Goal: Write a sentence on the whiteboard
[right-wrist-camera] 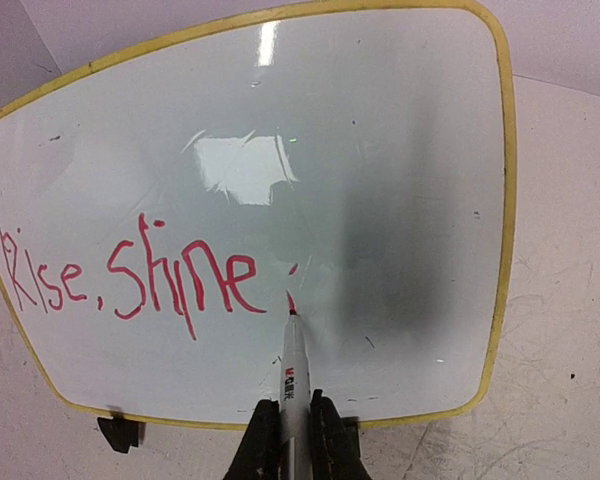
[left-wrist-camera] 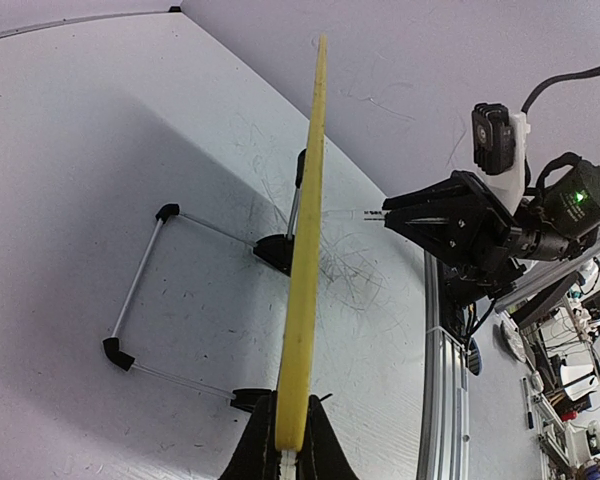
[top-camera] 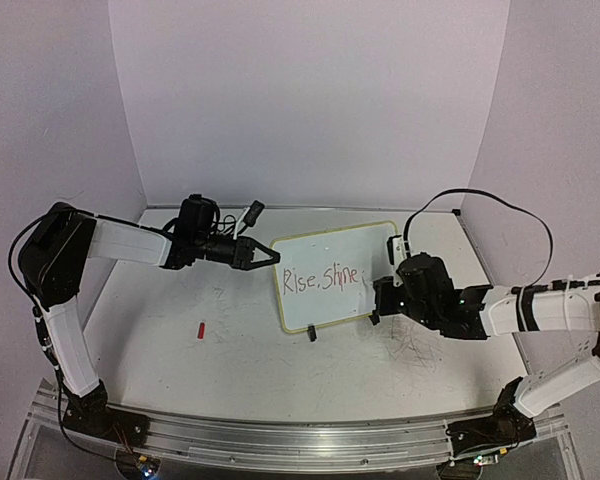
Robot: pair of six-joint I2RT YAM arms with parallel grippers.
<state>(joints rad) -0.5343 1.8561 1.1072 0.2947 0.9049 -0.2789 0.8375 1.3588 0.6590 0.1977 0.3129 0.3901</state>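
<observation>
Already the sentence (right-wrist-camera: 130, 275) reads "Rise, Shine" in red on the whiteboard (right-wrist-camera: 380, 150), which stands propped mid-tabletop (top-camera: 230, 370). The left gripper (left-wrist-camera: 290, 440) is clamped on its yellow rim. The right gripper (right-wrist-camera: 295, 425) is closed around a red marker (right-wrist-camera: 294, 365), whose tip touches the board just past the last "e", beside a small red mark. Likely only punctuation or another word remains.

In the left wrist view, the small white whiteboard with the pale yellow rim (left-wrist-camera: 305, 250) is seen edge-on, so its writing face is hidden. In the right wrist view, its upper left corner is cut off by the frame. The lower barrel of the white, red-tipped marker (right-wrist-camera: 294, 350) is hidden between the fingers of the right gripper (right-wrist-camera: 295, 408). In the top view, a small red object (top-camera: 201, 329) lying left of the board is too small to be identified.
</observation>
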